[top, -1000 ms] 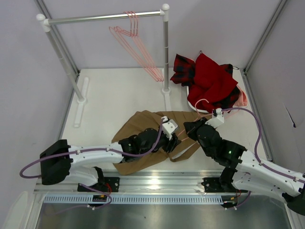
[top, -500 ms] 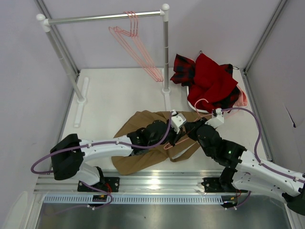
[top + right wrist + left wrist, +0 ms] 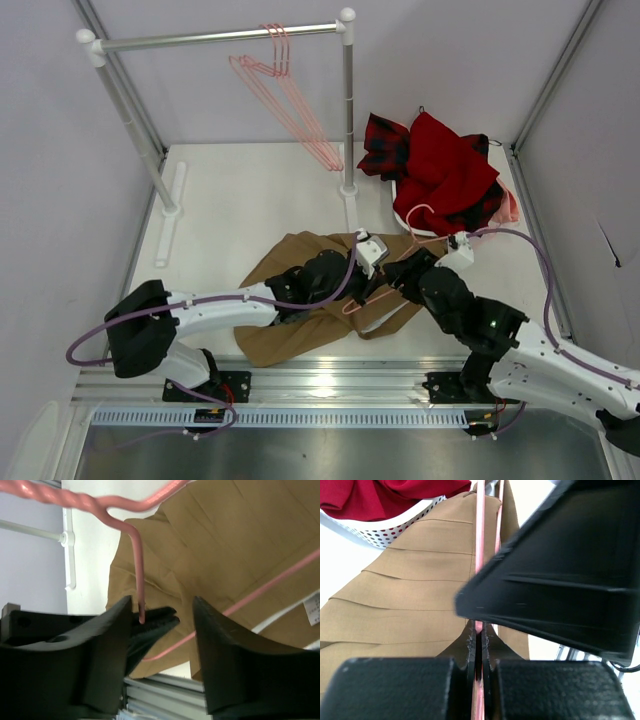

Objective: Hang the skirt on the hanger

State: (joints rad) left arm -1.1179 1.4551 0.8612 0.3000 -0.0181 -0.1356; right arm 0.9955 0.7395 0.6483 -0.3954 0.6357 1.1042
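While the left gripper clamps the hanger between closed jaws over the skirt spread on the table, the right gripper holds its jaws apart around the wire. Farther right, a dotted basket holds a red garment and plaid cloth. The skirt's tag is unreadable.

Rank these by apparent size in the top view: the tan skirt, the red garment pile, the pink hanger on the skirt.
1. tan skirt, largest
2. red garment pile, slightly smaller
3. pink hanger, a thin wire, mostly visible
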